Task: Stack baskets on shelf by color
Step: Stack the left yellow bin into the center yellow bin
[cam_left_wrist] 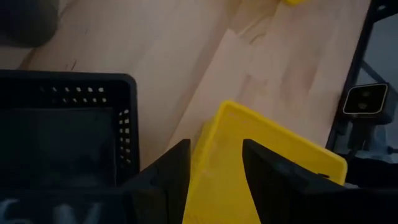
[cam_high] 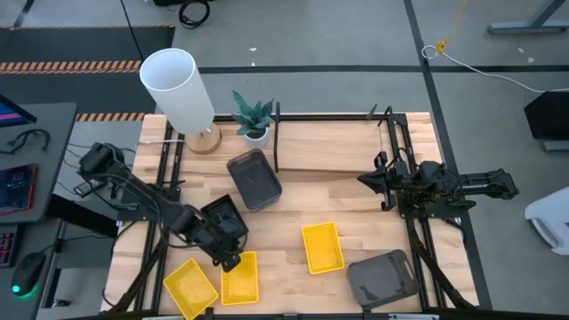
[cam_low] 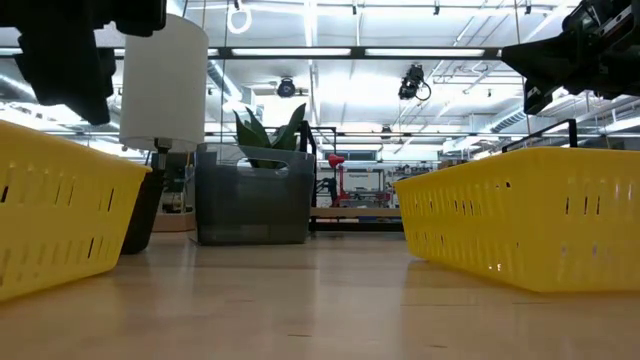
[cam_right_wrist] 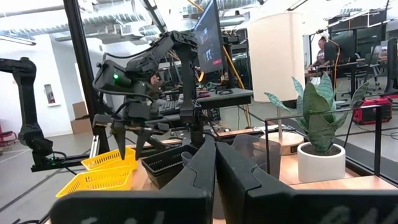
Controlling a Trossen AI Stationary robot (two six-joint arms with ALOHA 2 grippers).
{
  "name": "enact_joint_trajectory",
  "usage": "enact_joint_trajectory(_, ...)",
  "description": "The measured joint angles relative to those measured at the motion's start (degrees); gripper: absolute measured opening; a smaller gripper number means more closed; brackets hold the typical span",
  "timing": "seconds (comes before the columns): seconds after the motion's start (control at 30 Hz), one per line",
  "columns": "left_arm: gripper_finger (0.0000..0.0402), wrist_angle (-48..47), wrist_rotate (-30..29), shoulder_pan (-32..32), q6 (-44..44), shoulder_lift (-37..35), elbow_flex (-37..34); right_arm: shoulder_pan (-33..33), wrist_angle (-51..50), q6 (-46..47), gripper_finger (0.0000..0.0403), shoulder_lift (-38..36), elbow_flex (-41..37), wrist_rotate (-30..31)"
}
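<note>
Left claw point(cam_left_wrist: 214, 180), spread, hovers above the rim of a yellow basket point(cam_left_wrist: 261, 168): likely light, stiff, slippery plastic, best pinched at the wall. Right claw point(cam_right_wrist: 216, 163) waits pressed together.

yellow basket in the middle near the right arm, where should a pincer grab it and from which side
Grip the yellow basket on one long side wall, coming straight down from above. It lies flat and open side up with thin upright walls, so one finger can go inside and one outside. The wall facing the right pincer looks easiest to reach, with bare table beside it.
</note>
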Motion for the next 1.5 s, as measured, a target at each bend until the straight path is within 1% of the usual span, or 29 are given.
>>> enact_joint_trajectory(0.17,0.0150,-0.2,0.2,0.0,-1.5,0.6,0.0,0.0,0.0,0.0,0.0019,0.0,0.0,0.0)
enact_joint_trajectory(0.37,0.0136,-0.3,0.2,0.2,-2.0,0.6,0.0,0.0,0.0,0.0,0.0019,0.0,0.0,0.0)
enact_joint_trajectory(0.5,0.0126,-0.4,0.2,0.3,-4.4,0.6,0.0,0.0,0.0,0.0,0.0019,0.0,0.0,0.0)
enact_joint_trajectory(0.63,0.0121,0.1,1.5,0.5,-4.9,0.6,0.0,0.0,0.0,0.0,0.0019,0.0,0.0,0.0)
enact_joint_trajectory(0.77,0.0121,-1.4,2.1,0.4,-5.1,0.6,0.0,0.0,0.0,0.0,0.0019,0.0,0.0,0.0)
enact_joint_trajectory(0.87,0.0121,-1.2,4.5,0.4,-3.9,0.6,0.0,0.0,0.0,0.0,0.0019,0.0,0.0,0.0)
enact_joint_trajectory(1.03,0.0121,0.4,9.6,-1.2,2.0,0.6,0.0,0.0,0.0,0.0,0.0019,0.0,0.0,0.0)
enact_joint_trajectory(1.13,0.0121,3.2,15.0,-2.8,2.9,0.5,0.0,0.0,0.0,0.0,0.0019,0.0,0.0,0.0)
enact_joint_trajectory(1.23,0.0121,4.3,21.8,-5.0,-1.7,0.5,0.1,0.0,0.0,0.0,0.0019,0.0,0.0,0.0)
enact_joint_trajectory(1.3,0.0121,4.0,24.0,-6.8,-6.3,0.5,0.1,0.0,0.0,0.0,0.0019,0.0,0.0,0.0)
enact_joint_trajectory(1.43,0.0121,3.6,24.4,-11.0,-12.3,0.5,0.1,0.0,0.0,0.0,0.0019,0.0,0.0,0.0)
enact_joint_trajectory(1.5,0.0121,0.8,24.0,-13.0,-16.4,0.5,0.1,0.0,0.0,0.0,0.0019,0.0,0.0,0.0)
